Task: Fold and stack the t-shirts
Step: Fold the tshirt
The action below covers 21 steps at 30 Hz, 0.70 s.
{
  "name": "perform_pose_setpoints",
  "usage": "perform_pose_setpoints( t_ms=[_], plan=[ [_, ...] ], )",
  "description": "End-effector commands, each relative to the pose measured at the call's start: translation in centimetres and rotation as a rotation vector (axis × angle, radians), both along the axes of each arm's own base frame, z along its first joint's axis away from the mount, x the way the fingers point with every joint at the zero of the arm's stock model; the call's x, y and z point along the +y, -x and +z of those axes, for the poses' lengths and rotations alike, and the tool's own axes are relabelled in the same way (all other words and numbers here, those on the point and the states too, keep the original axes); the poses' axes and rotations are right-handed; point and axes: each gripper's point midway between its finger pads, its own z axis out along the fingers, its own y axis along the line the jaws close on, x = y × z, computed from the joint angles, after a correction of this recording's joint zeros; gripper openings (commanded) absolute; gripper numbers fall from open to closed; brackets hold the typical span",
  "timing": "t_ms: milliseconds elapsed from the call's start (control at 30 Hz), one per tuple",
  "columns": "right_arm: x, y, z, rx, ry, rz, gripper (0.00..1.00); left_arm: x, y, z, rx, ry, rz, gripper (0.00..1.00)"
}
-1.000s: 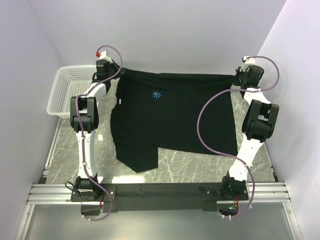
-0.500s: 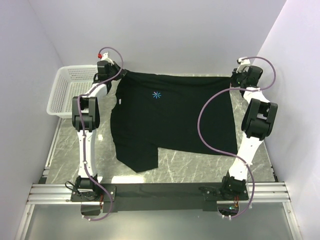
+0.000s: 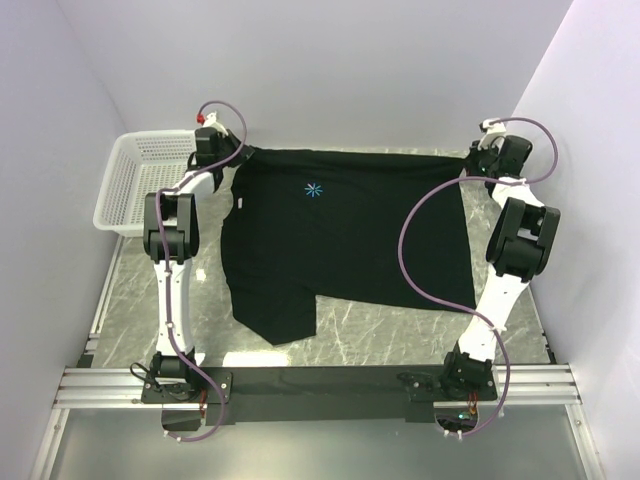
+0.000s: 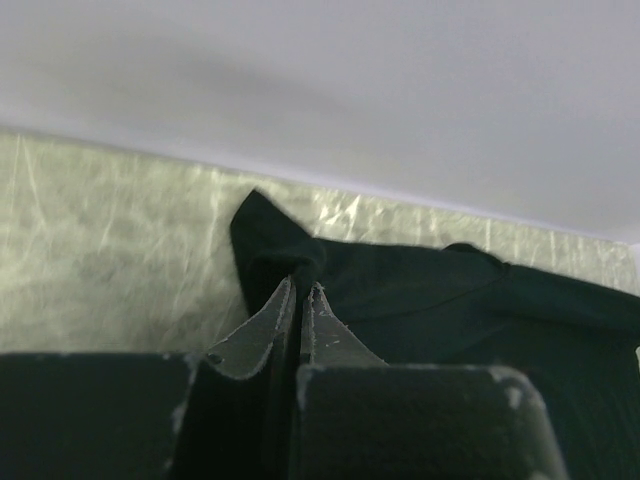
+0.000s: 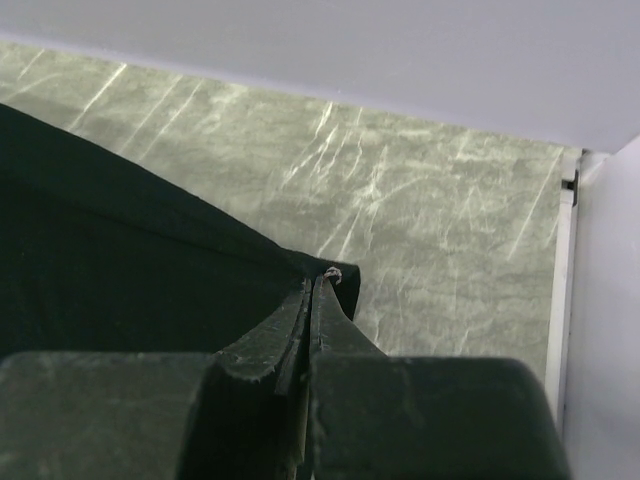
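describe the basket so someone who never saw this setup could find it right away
Start at the marble-patterned table and go to its far left corner. There sits the basket, just left of the black t-shirt. It is the only white, mesh-walled, rigid thing there; its neighbour is dark cloth.

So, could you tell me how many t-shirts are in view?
1: the black t-shirt spread on the table, its far corners pinched by the left gripper and right gripper. Another beneath it would be hidden.
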Motion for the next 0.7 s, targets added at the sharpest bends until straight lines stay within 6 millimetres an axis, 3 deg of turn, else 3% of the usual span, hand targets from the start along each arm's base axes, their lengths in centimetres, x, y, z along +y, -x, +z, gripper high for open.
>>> perform_pose_setpoints(
  t_ms=[0,433,667],
  plan=[
    [-0.6,0.6,2.7,-0.051,0.038,0.018,0.00,0.2,0.4,5.8,-0.126,-0.001,-0.017,0.05],
    [-0.3,1.8,1.8,0.006,0.063,0.048,0.00,0.4,2.7,6.6,-0.141,-0.003,-0.033,0.04],
    [-0.4,2.2,1.5,0.021,0.060,0.038,0.00,0.2,3.5,5.7,-0.109,-0.020,-0.054,0.04]
  ],
)
